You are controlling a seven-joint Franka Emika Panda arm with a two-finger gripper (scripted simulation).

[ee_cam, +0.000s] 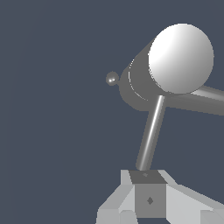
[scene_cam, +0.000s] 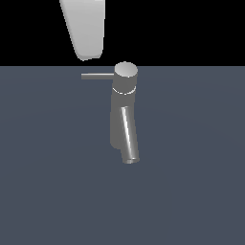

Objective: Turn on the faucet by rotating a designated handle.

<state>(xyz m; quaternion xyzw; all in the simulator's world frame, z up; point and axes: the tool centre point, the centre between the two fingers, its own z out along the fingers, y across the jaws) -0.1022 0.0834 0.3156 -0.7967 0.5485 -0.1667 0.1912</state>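
Observation:
The grey faucet (scene_cam: 123, 112) stands upright on the dark floor, with a round flat cap (scene_cam: 126, 71) and a thick slanted spout (scene_cam: 128, 136). The thin handle (scene_cam: 97, 75) projects from the cap toward the exterior view's left. A white part of my arm (scene_cam: 87, 28) hangs just above the handle's free end; the fingers are not distinguishable there. In the wrist view the cap (ee_cam: 180, 58) is close, and the handle (ee_cam: 151, 133) runs from it toward my gripper (ee_cam: 150, 192). The handle's tip sits a little below the fingertips. The fingers show no gap and hold nothing.
The dark grey floor (scene_cam: 48, 182) spreads all round the faucet. In the wrist view the spout (ee_cam: 205, 99) leads off past the cap, and a small grey ball (ee_cam: 112, 78) shows beside the faucet body.

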